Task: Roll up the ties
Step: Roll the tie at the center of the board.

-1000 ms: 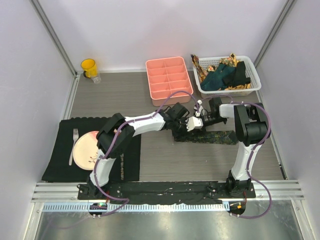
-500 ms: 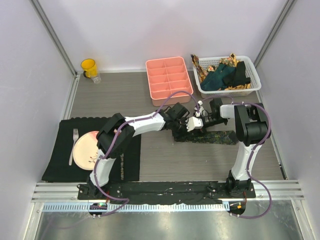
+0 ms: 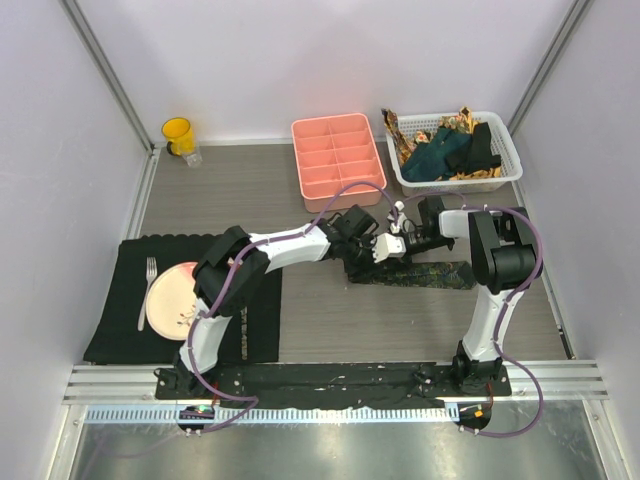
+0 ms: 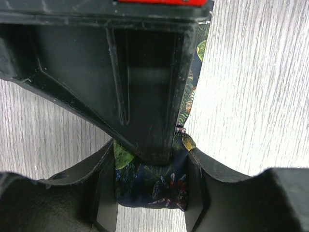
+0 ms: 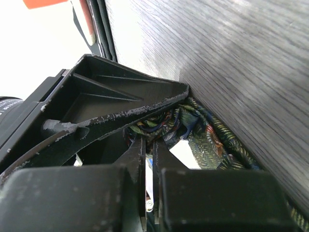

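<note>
A dark tie (image 3: 430,272) with a leafy multicoloured pattern lies flat across the table's middle, and its left end is bunched into a small roll. My left gripper (image 3: 358,252) is shut on that roll. In the left wrist view the tie (image 4: 161,191) fills the space between both pads (image 4: 199,193). My right gripper (image 3: 383,252) meets it from the right, shut. Its tips (image 5: 148,145) press into the tie's folds (image 5: 212,145) under the left finger (image 5: 120,101). I cannot tell whether fabric is pinched. More ties (image 3: 445,150) are heaped in a basket.
The white basket (image 3: 505,150) stands at the back right, with a pink compartment tray (image 3: 338,160) to its left. A yellow cup (image 3: 178,132) sits at the back left. A black placemat (image 3: 120,330) with a plate (image 3: 170,300) and a fork (image 3: 146,290) lies front left.
Both arms stay at the tie's rolled end. The right gripper has shifted slightly toward the left one, and the tie has not visibly moved.
</note>
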Robot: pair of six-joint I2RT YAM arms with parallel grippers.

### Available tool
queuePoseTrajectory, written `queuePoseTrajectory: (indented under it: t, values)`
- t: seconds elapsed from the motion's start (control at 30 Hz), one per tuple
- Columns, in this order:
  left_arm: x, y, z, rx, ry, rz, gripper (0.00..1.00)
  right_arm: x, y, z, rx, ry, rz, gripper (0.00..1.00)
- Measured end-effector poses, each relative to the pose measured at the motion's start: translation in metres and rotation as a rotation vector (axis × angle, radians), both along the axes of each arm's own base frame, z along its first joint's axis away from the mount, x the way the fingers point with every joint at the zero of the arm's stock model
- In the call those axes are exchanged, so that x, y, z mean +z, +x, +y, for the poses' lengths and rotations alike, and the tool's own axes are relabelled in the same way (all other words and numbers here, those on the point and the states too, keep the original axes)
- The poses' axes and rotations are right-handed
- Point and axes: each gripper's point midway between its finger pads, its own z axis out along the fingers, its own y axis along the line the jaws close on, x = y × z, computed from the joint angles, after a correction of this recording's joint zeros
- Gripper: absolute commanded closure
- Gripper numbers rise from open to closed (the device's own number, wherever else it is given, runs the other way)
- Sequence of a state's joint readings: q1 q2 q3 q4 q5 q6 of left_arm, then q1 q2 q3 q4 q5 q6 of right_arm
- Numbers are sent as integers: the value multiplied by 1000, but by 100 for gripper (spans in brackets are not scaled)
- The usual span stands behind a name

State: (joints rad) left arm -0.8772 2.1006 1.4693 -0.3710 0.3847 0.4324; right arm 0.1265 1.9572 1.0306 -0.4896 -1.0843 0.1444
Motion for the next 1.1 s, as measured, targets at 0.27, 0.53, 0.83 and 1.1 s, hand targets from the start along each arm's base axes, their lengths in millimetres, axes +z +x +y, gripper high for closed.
queuePoseTrajectory:
  t: [0.27, 0.53, 0.83, 1.1]
  values:
    - [1, 3, 1, 4, -12, 11, 57, -4, 0, -2, 10, -7, 15, 99]
    - [4, 3, -1, 6, -71, 31, 45, -7, 1, -6, 7, -57, 32, 99]
    - [7, -1, -8, 2, -139, 71, 38, -14, -2, -16, -9, -126, 68, 99]
    - [8, -2, -11, -18, -186, 72, 37, -18, -1, -22, -14, -189, 73, 99]
